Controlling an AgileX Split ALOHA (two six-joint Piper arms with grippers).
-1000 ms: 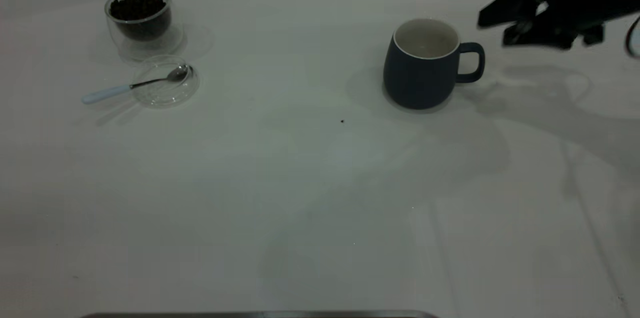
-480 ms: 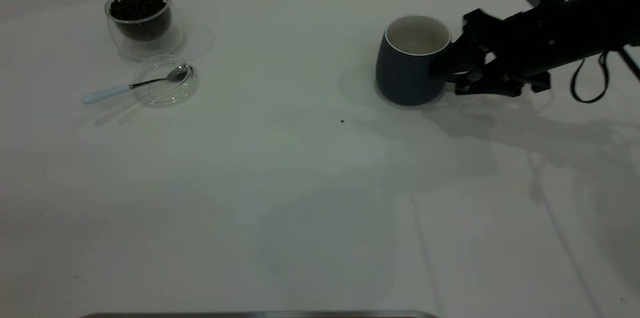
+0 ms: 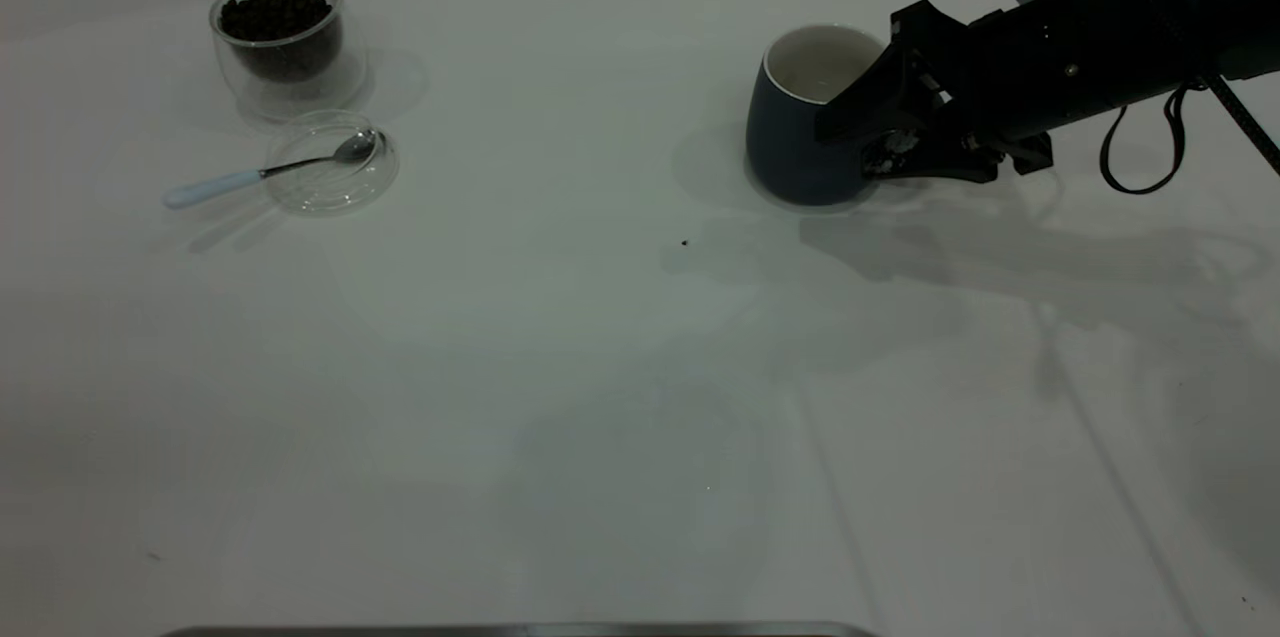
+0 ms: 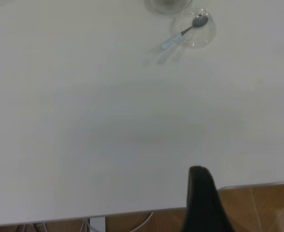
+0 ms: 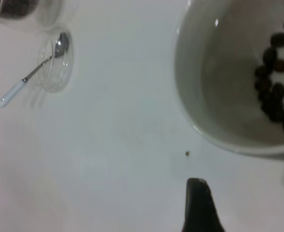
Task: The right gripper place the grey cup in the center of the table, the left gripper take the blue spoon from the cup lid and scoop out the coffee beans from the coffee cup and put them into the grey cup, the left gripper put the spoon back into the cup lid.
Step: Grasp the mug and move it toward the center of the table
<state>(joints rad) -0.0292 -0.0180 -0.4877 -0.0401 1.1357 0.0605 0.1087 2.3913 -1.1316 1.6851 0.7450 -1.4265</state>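
The grey cup [image 3: 795, 152] stands right of the table's [image 3: 600, 367] middle, upright. My right gripper [image 3: 848, 149] is at its handle side, open, one finger above and one below the hidden handle, tips against the cup wall. Several coffee beans [image 5: 272, 82] lie inside the grey cup [image 5: 219, 96]. The blue spoon [image 3: 250, 177] rests with its bowl in the cup lid [image 3: 335, 197], just in front of the coffee cup [image 3: 280, 32] full of beans at the far left. Only one finger [image 4: 202, 203] of the left gripper shows, over the table's edge, far from the spoon [image 4: 180, 34].
A tiny dark speck [image 3: 684, 242] lies on the table left of the grey cup. The right arm's black cable [image 3: 1140, 157] loops down behind the gripper. In the left wrist view, wooden floor [image 4: 262, 208] shows beyond the table edge.
My right gripper came down from the far right corner to the grey cup's handle and covered it. The cup slid a little to the left.
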